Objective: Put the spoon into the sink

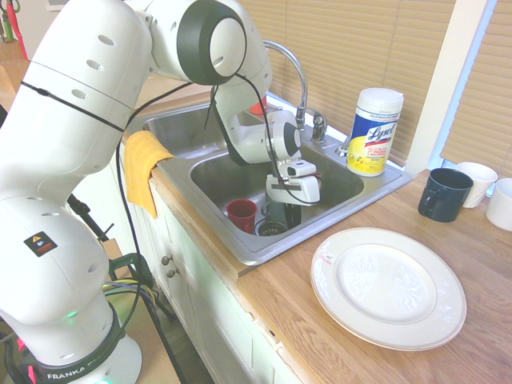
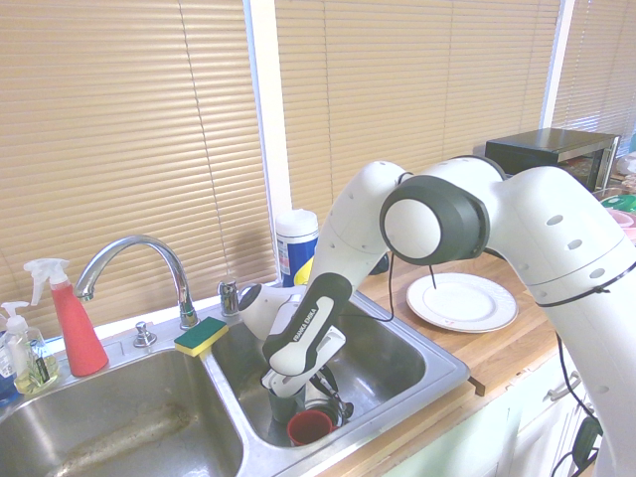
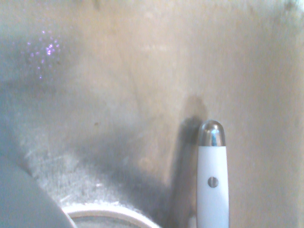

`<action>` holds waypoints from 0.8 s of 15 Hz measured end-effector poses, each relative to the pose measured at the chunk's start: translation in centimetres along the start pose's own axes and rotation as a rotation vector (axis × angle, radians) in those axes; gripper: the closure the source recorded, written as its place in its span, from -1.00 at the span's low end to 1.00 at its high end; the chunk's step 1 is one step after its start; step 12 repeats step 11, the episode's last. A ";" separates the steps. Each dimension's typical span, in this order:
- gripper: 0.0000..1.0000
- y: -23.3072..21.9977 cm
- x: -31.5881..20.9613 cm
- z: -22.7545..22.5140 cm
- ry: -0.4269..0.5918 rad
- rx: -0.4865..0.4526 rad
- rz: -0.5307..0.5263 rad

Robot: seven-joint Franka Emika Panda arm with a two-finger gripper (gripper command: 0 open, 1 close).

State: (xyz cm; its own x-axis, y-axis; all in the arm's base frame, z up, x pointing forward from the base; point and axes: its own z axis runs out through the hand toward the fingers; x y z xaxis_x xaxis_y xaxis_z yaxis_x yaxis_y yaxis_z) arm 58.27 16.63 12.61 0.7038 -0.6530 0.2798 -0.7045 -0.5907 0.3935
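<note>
Spoon at the sink, task nearly done.
First exterior view: the jaws, pressed together, were low in the basin. Second: same basin, beside a red cup. Wrist: the spoon's handle showed above bare steel; whether gripped, and whether release remained, was unclear.

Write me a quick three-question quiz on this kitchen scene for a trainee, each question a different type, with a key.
1. True or false: the red cup stands inside the sink.
2. Where does the sponge lie? A) inside the red cup; B) on the sink's ledge near the faucet; C) on the plate.
3. Fill in: the white handle in the wrist view ends in a rounded tip of shiny ____.

Key: 1 true; 2 B; 3 metal.
</note>
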 end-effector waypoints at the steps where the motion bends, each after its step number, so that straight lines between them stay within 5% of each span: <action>1: -1.00 0.0 0.0 -0.1 0.005 0.002 -0.001; 12: -1.00 2.0 -0.3 -2.4 0.060 0.061 -0.036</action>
